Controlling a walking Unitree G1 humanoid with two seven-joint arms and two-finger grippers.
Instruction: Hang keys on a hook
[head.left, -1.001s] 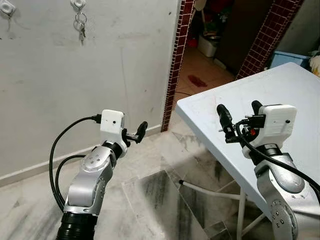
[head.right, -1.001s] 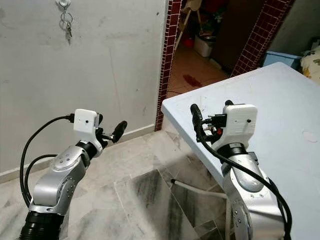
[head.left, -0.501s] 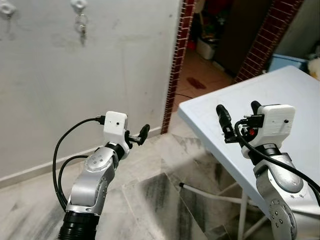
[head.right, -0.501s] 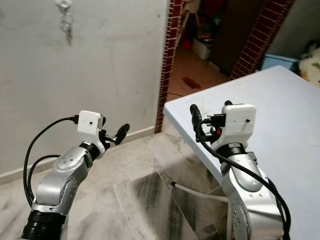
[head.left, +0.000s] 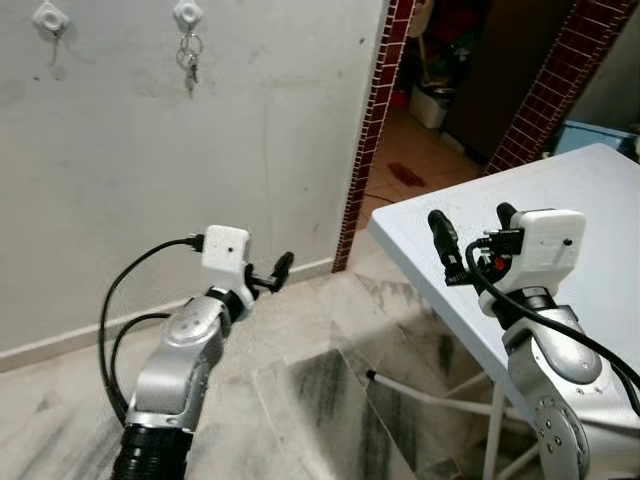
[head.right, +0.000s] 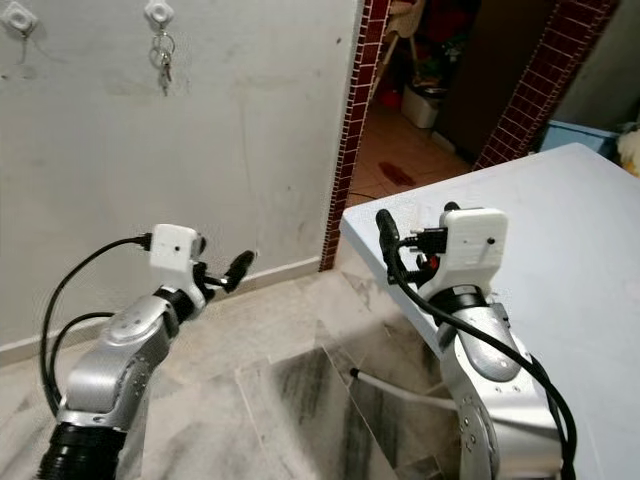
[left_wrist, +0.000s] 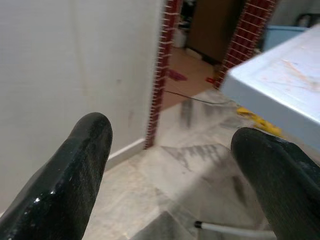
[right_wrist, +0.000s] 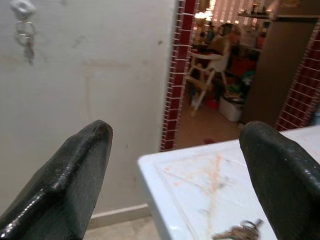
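A small bunch of metal keys on a ring is hanging from a white square wall hook high on the pale plastered wall. A second white square wall hook is sitting further to the robot's left on the same wall, with nothing clearly hanging from it.

The left hand is hovering low in front of the wall, over the grey marbled floor tiles, well below the hanging keys. Its two black fingers are standing wide apart and are holding nothing.

The right hand is hovering above the near edge of the pale blue-white worktop. Its black fingers are likewise spread wide apart with nothing between them. In the right wrist view another dark bunch of keys is lying on the worktop, blurred, just ahead of the open fingers and not touching them.

Between the wall and the worktop, a doorway edged in dark red mosaic tile is opening onto a cluttered room beyond.
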